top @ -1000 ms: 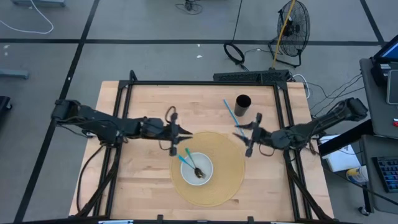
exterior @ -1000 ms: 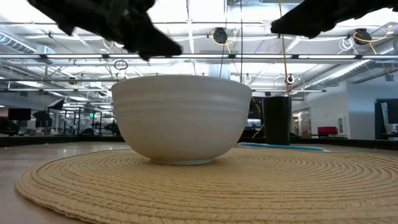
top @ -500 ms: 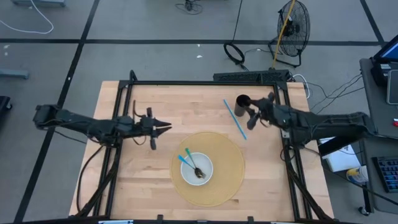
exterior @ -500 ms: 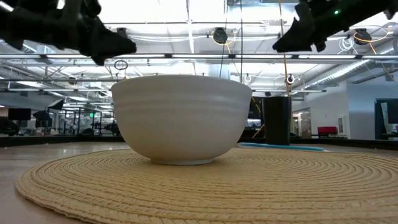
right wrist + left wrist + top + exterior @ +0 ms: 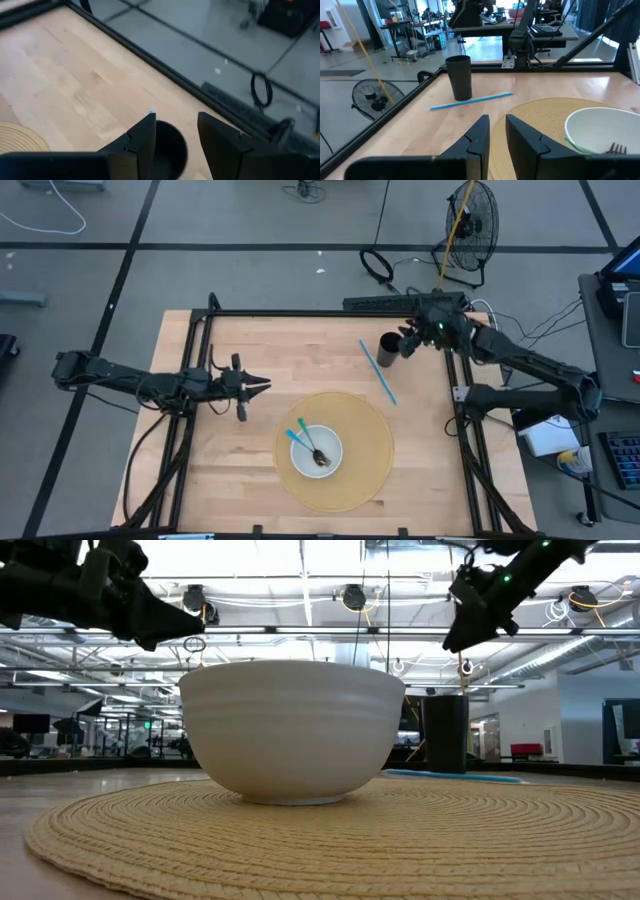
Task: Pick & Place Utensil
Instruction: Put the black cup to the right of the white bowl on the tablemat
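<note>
A white bowl [image 5: 318, 450] stands on a round woven mat [image 5: 370, 430]. A fork [image 5: 316, 453] and a teal-handled utensil [image 5: 296, 437] lie in it. A thin blue utensil [image 5: 378, 372] lies flat on the wood, beside a black cup [image 5: 388, 348] that stands upright. My left gripper [image 5: 262, 385] hovers left of the mat, its fingers a narrow gap apart [image 5: 497, 122]. My right gripper [image 5: 407, 347] hangs open above the cup's [image 5: 167, 145] right rim [image 5: 175, 127].
Black frame rails [image 5: 330, 313] run along the table's far, left and right sides. Bare wood lies between my left gripper and the cup. A fan [image 5: 470, 225] and cables sit on the floor beyond the far edge.
My left gripper has drawn back from over the bowl toward the table's left. My right gripper has swung from the mat's right side toward the far edge and now hangs over the black cup. The utensils, bowl and cup have stayed put.
</note>
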Controlling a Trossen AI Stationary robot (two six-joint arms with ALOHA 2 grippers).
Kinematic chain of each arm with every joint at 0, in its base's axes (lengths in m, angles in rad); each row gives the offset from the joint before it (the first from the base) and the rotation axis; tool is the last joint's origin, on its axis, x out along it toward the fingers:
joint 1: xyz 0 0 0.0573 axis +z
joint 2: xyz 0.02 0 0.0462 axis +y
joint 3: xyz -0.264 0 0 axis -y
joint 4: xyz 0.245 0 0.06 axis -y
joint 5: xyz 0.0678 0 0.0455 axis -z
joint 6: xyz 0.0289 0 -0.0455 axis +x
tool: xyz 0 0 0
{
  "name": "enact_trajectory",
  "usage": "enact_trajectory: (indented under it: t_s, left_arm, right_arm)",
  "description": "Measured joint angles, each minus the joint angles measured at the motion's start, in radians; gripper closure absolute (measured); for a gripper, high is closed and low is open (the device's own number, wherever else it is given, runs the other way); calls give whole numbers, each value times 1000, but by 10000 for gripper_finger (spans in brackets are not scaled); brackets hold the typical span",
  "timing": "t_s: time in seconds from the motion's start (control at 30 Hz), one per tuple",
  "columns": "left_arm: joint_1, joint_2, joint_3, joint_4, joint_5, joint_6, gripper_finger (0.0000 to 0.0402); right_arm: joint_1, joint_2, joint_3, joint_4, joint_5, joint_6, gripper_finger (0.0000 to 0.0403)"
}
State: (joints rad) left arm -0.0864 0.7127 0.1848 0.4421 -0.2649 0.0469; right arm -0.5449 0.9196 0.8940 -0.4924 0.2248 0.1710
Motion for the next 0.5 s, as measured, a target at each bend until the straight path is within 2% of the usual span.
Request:
enact_trajectory:
  t_s: [0.27,0.5]
  left_arm:
    - [0,-1,0,-22,0,25,334]
    - [0,-1,0,-32,-15,37,334]
  right_arm:
    - [-130,169,117,-90,-145,-45,264]
    - [-214,308,180,-187,-220,-66,264]
